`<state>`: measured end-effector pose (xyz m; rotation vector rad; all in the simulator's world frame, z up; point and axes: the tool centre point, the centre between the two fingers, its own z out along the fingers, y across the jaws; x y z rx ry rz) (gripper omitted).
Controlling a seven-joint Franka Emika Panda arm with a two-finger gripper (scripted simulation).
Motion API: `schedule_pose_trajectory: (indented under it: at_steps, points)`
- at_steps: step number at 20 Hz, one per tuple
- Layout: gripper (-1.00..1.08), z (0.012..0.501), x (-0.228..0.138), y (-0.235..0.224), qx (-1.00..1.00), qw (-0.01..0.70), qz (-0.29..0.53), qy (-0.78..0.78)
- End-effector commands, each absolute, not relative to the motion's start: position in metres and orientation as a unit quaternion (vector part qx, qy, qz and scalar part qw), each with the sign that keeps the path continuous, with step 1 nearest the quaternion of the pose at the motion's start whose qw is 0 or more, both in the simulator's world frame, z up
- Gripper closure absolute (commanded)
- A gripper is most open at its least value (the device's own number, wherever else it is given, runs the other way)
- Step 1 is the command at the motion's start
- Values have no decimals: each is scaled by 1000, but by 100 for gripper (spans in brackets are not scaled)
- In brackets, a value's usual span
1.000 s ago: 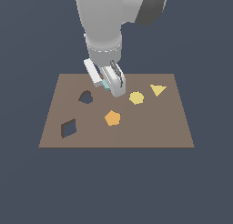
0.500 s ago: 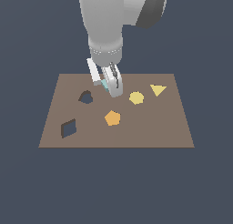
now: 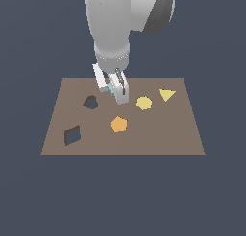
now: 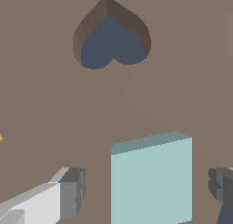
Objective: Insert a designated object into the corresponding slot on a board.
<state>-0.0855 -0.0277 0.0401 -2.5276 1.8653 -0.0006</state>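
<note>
The white arm descends from the top centre of the exterior view, wrist pointing straight down. Its gripper (image 3: 113, 92) sits just above mid-frame, the two fingers (image 4: 68, 198) spread apart with visible gaps inside each.

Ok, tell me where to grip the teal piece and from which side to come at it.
Come straight down from above. The teal piece stands upright on the board, with flat side faces, and the gripper already straddles it. One finger stands off each side face, so close squarely on those two opposite flat faces.
</note>
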Motion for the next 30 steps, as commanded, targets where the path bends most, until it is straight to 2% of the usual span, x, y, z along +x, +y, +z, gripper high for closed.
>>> schedule_pose_trajectory:
  at_steps: [1,4,5,30]
  points:
    - [-92,33,-86,-28,-804,0,0,595]
    - [-92,30,-86,-28,-804,0,0,595]
    - [108,30,-86,-28,-804,0,0,595]
    - [108,34,-85,-37,-821,0,0,571]
